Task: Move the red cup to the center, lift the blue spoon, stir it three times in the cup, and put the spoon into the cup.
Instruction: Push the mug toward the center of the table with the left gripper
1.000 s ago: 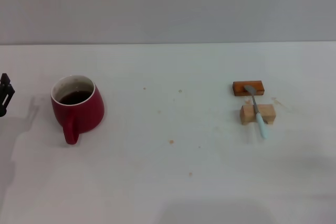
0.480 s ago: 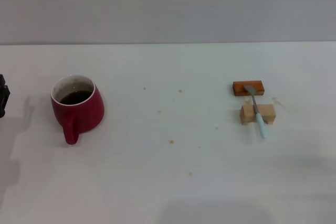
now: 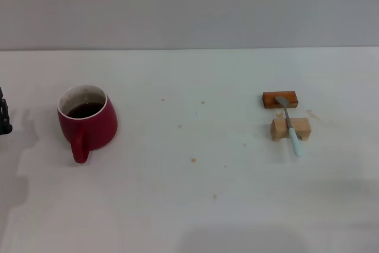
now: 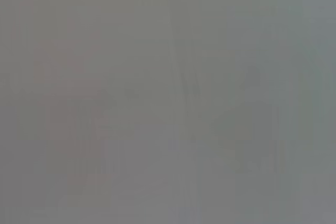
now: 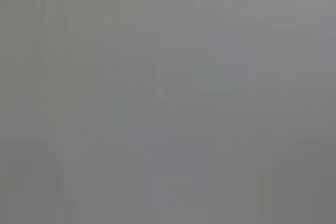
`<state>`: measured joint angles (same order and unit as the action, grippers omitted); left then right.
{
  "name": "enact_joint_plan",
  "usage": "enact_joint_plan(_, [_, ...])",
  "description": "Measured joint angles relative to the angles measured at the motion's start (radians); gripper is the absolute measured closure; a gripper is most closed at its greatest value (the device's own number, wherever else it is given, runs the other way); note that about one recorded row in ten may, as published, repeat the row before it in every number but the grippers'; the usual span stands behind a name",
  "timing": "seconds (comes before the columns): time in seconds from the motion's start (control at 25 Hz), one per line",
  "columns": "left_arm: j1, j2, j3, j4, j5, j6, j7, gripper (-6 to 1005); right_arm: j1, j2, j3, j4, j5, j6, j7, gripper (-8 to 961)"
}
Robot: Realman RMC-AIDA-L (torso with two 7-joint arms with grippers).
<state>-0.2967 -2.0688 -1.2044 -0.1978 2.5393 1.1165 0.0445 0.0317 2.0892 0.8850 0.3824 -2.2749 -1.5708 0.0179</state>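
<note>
One red cup (image 3: 87,121) left; blue spoon (image 3: 291,125) across two blocks (image 3: 290,128) right.

the red cup (image 3: 89,120) looks like glazed ceramic — a smooth, dark red outside with a soft sheen and a white inside stained near the rim, holding dark liquid. the blue spoon (image 3: 290,124) has a smooth pale blue handle, probably plastic or enamel, and a dull grey metal bowl. it lies across a tan block (image 3: 291,128) of pale, matt bare wood, and its bowl reaches an orange-brown block (image 3: 279,99) that seems stained or varnished wood, slightly richer in tone. the table (image 3: 189,205) is a matt white surface — smooth, marked with small brownish specks and faint smudges.
</note>
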Motion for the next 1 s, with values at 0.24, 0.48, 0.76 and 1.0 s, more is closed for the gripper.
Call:
enact_joint_plan(0.24, [-0.006, 0.000, 0.011, 0.002, 0.003, -0.017, 0.059, 829, -0.003, 0.000, -0.007, 0.000, 0.000, 0.000, -0.002, 286])
enact_joint_plan(0.48, [-0.016, 0.000, 0.040, 0.001, 0.004, -0.065, 0.157, 954, -0.004, 0.000, -0.015, 0.000, 0.000, 0.000, -0.001, 286])
enact_joint_plan(0.76, [-0.038, -0.001, 0.048, 0.001, 0.004, -0.104, 0.265, 1001, -0.004, 0.000, -0.023, 0.000, 0.000, 0.000, 0.000, 286])
enact_joint_plan(1.0, [-0.048, -0.001, 0.049, 0.001, 0.004, -0.111, 0.290, 1001, -0.004, 0.000, -0.029, 0.000, 0.000, 0.000, 0.000, 286])
